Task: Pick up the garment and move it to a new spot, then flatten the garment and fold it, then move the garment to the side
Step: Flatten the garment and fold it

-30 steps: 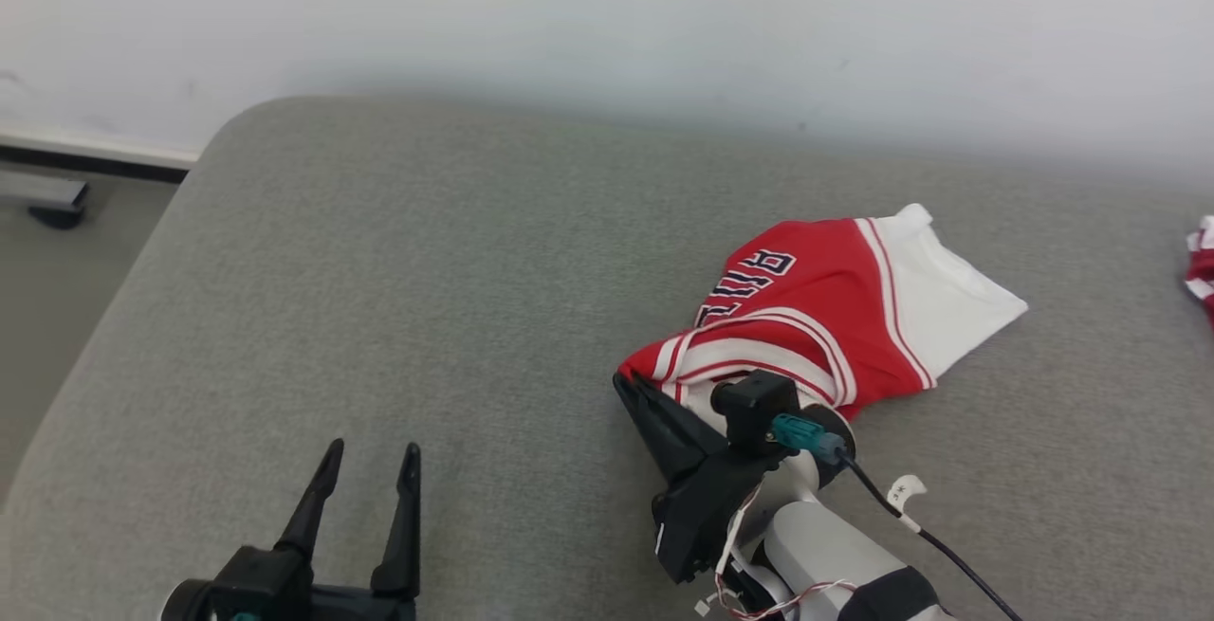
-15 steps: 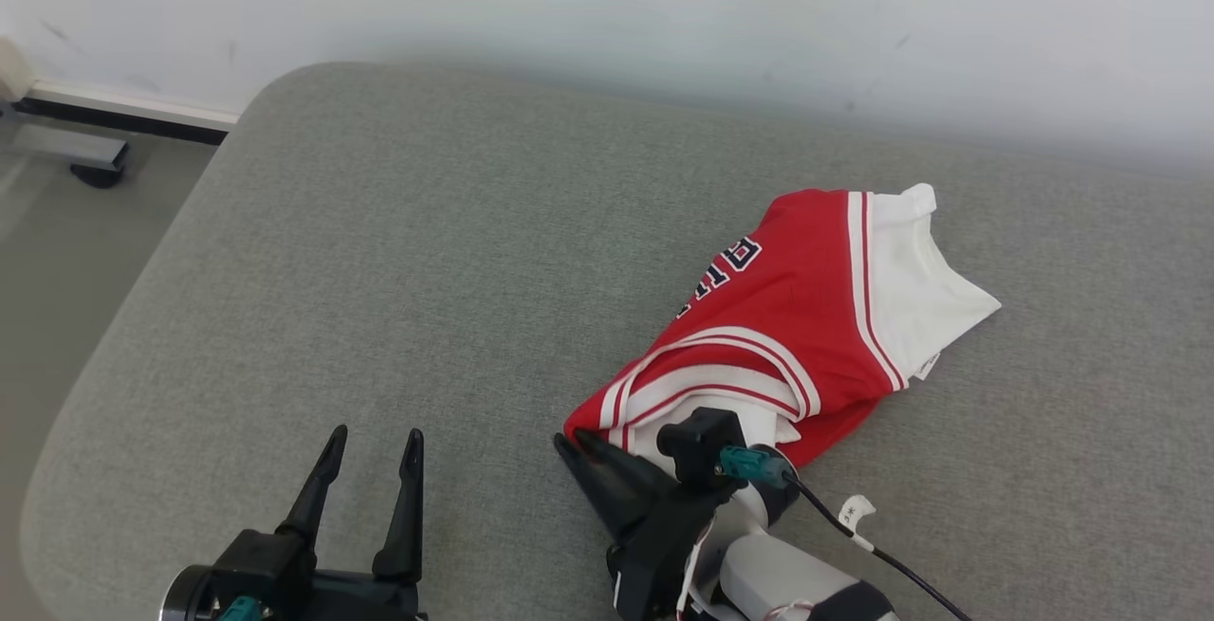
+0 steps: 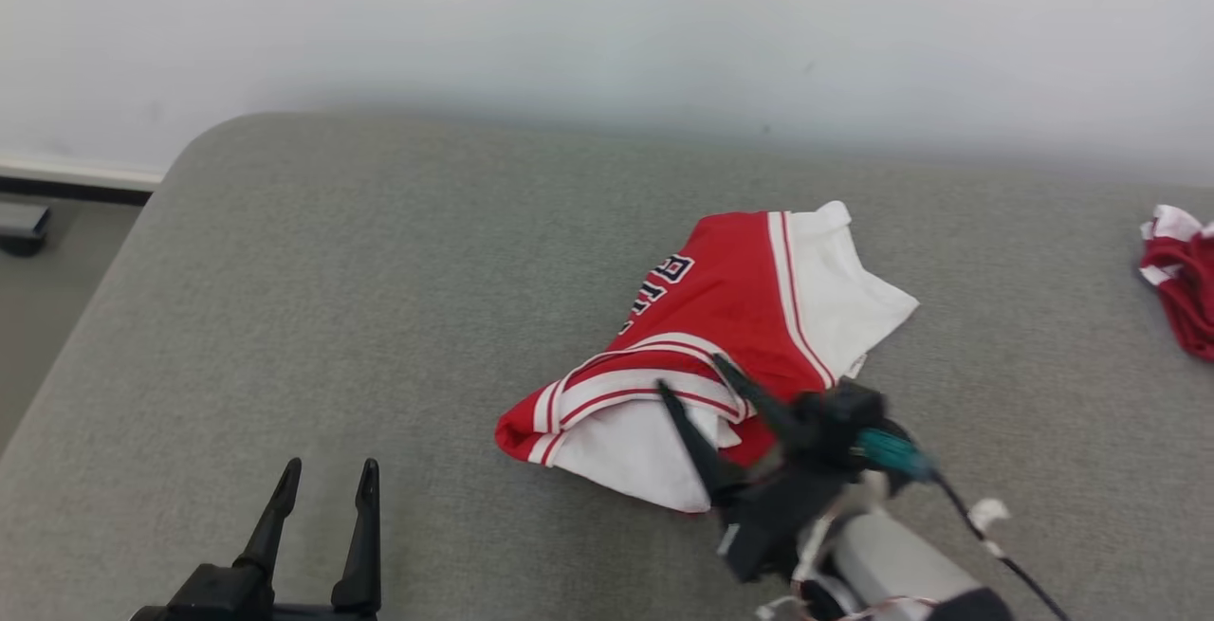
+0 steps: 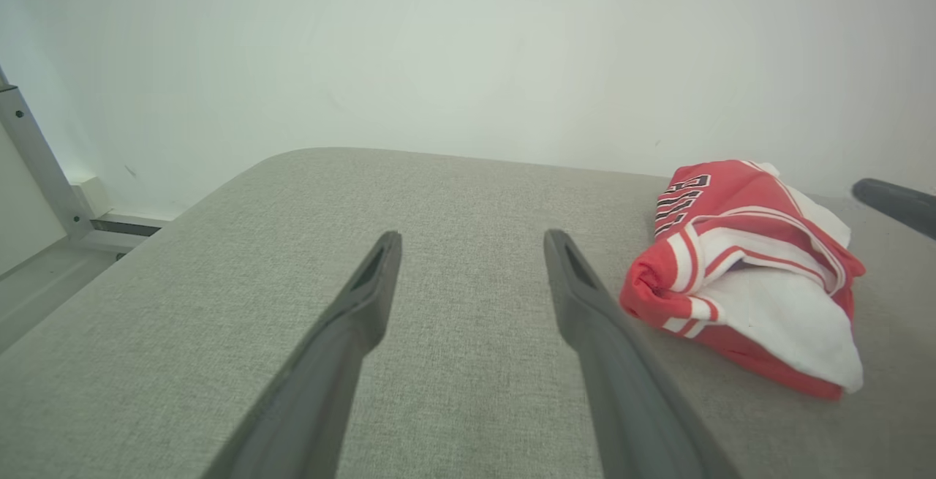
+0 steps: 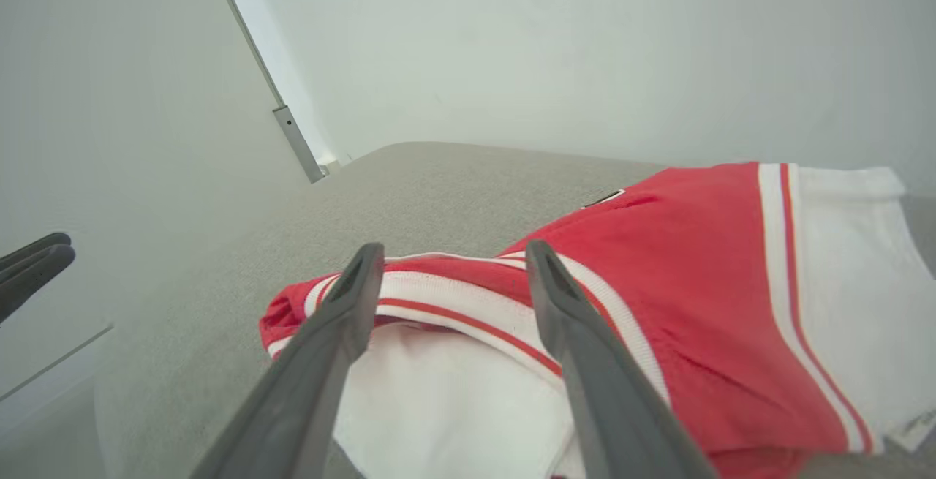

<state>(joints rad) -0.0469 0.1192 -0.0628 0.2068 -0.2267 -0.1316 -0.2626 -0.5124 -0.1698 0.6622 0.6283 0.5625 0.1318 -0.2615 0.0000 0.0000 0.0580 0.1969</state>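
Observation:
The garment (image 3: pixel 721 318) is a red and white jersey with dark letters, lying crumpled on the grey cushion (image 3: pixel 379 270) right of centre. My right gripper (image 3: pixel 690 374) hovers over its near edge, open, with the cloth loose beneath the fingers. The right wrist view shows those fingers (image 5: pixel 455 247) spread apart above the striped hem of the garment (image 5: pixel 658 303). My left gripper (image 3: pixel 330 465) stands open at the lower left, holding nothing. Its wrist view shows the fingers (image 4: pixel 474 236) over bare cushion, with the garment (image 4: pixel 738 274) off to the right.
Another red and white cloth (image 3: pixel 1181 289) lies at the cushion's far right edge. A white wall runs along the back. The cushion's rounded left corner drops to the floor (image 3: pixel 38 270). Bare cushion lies left of the garment.
My right gripper has opened and let go of the garment's hem, which now lies on the cushion. The head camera has shifted. The left gripper stays open.

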